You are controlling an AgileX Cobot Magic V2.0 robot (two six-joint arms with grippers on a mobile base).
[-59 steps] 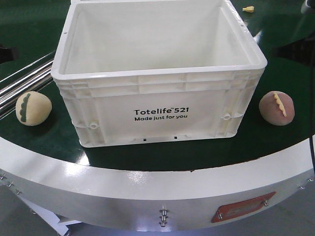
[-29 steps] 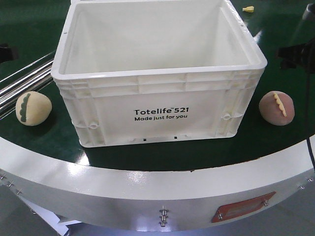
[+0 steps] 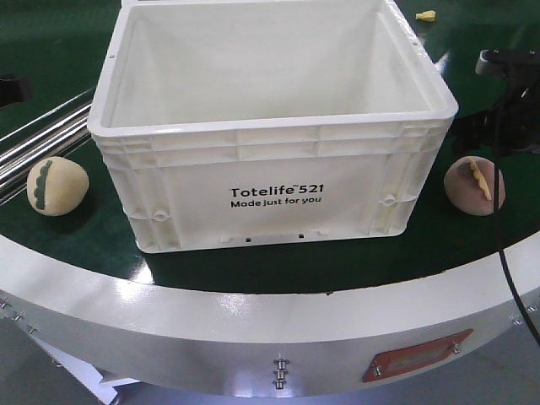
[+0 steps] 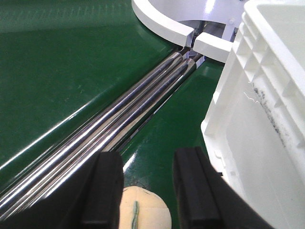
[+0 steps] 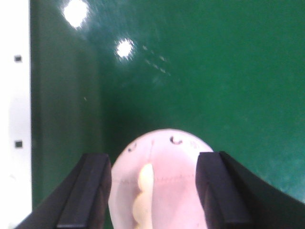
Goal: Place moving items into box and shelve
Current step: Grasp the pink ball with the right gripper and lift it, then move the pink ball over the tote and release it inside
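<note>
Front view: the box [image 3: 278,198] stands in the middle of the green belt [image 3: 253,270], open at the top; its far rim is cut off by the frame and nothing shows inside it. The cream bun [image 3: 56,186] lies on the belt left of the box, apart from it, beside the steel rollers [image 3: 42,135]. The pink bun [image 3: 472,190] lies right of the box. The dark right arm [image 3: 504,72] hangs just above it, partly out of frame, with its fingertips lost in shadow. A black cable [image 3: 506,270] crosses the pink bun's right side. A small yellow piece [image 3: 426,14] lies far back, too small to make out.

Left wrist view: the left gripper [image 4: 145,191] is spread wide. The cream bun shows between its black fingers [image 4: 102,191] at the bottom edge, mostly cut off. The box wall fills the right side.

Right wrist view: blurred. The right gripper [image 5: 155,191] is spread wide around the pink bun, one finger [image 5: 86,191] on each side. Whether the fingers touch it, I cannot tell. The bun's lower part is cut off.
</note>
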